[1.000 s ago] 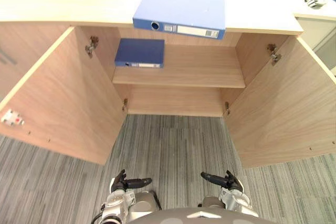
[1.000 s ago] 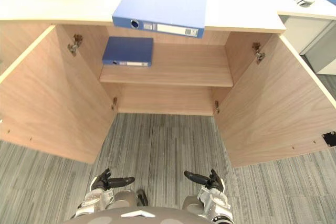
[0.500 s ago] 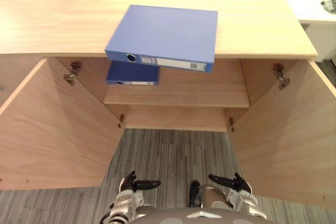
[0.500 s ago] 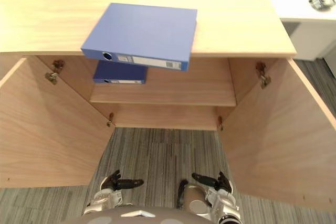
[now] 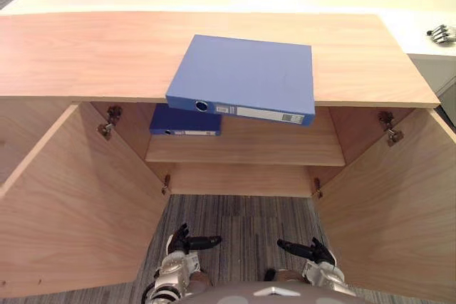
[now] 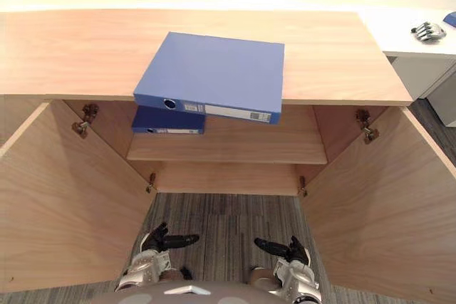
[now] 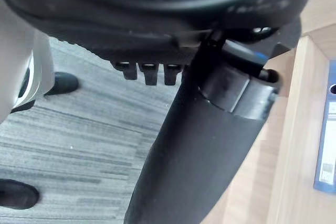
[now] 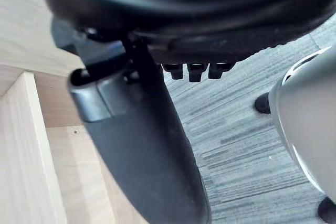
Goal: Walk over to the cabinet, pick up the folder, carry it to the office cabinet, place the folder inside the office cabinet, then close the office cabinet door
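Left hand (image 5: 184,241) and right hand (image 5: 313,253) hung relaxed and empty at the bottom centre of the frame, while the blue folder (image 5: 246,76) lay untouched on the cabinet top (image 5: 85,48) at mid-frame, so seemingly every step from the pickup onward was left to do.

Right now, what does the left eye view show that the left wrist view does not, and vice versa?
The left eye view adds the cabinet top with the blue folder flat on it, overhanging its edge, and the right robot hand, open. The left wrist view adds the left robot hand from very close. Both share that open, empty hand, grey carpet and a blue folder edge; which folder, I cannot tell.
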